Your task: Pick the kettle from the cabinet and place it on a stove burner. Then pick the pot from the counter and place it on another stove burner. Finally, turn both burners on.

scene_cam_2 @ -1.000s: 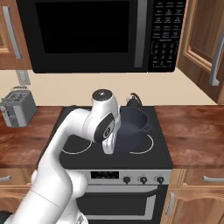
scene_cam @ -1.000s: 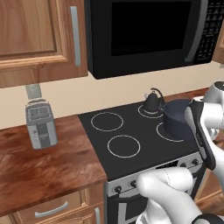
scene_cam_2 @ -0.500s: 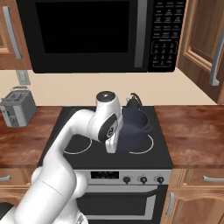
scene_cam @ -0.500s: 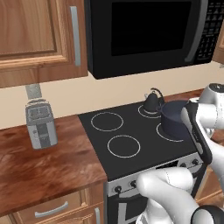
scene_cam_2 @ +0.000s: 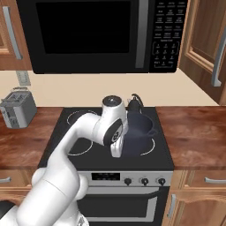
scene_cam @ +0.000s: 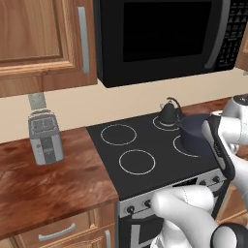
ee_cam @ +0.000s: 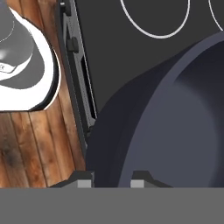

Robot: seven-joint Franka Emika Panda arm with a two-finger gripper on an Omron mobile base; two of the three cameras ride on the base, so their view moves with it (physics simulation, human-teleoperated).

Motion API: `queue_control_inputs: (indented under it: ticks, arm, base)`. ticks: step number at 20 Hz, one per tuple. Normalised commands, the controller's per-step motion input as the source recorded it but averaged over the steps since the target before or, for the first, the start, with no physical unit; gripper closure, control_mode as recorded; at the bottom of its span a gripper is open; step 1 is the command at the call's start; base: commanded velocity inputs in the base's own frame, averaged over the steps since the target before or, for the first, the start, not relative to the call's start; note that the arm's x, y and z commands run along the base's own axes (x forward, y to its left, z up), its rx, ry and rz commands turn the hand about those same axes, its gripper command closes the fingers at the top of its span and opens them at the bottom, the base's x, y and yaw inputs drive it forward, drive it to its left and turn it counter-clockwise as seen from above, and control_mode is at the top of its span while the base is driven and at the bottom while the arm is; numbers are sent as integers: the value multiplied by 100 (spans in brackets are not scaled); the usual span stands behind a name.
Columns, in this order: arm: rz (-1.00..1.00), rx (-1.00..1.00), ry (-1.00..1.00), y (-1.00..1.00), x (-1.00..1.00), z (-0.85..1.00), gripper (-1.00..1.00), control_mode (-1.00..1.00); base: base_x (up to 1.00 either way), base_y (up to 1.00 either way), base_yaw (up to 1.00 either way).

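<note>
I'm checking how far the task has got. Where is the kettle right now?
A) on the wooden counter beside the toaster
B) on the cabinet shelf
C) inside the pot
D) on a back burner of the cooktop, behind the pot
D: the kettle stands on a back burner ring of the cooktop, just behind the pot.

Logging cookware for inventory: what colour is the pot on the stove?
Dark blue-grey, the pot, clearest in the right base view.

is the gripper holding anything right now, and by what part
Yes: the gripper is shut on the pot, pinching its rim wall, one fingertip outside and one inside, over the cooktop.
</note>
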Motion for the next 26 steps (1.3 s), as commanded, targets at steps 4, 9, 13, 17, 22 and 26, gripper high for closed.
queue_control_inputs:
  ticks: [4, 9, 13, 17, 22, 26]
  arm:
    - [0, 0, 0, -11, 2, -12, 100, -100]
    - [0, 0, -1, -8, 5, -16, 100, -100]
    - [0, 0, -2, -5, 8, -17, 100, -100]
    - [0, 0, -3, -4, 13, -16, 100, -100]
    - [0, 0, -4, -4, 15, -18, 100, -100]
    - [0, 0, -3, -6, 14, -17, 100, -100]
  base:
    - [0, 0, 0]
    - [0, 0, 0]
    - [0, 0, 0]
    - [0, 0, 0]
    - [0, 0, 0]
    - [0, 0, 0]
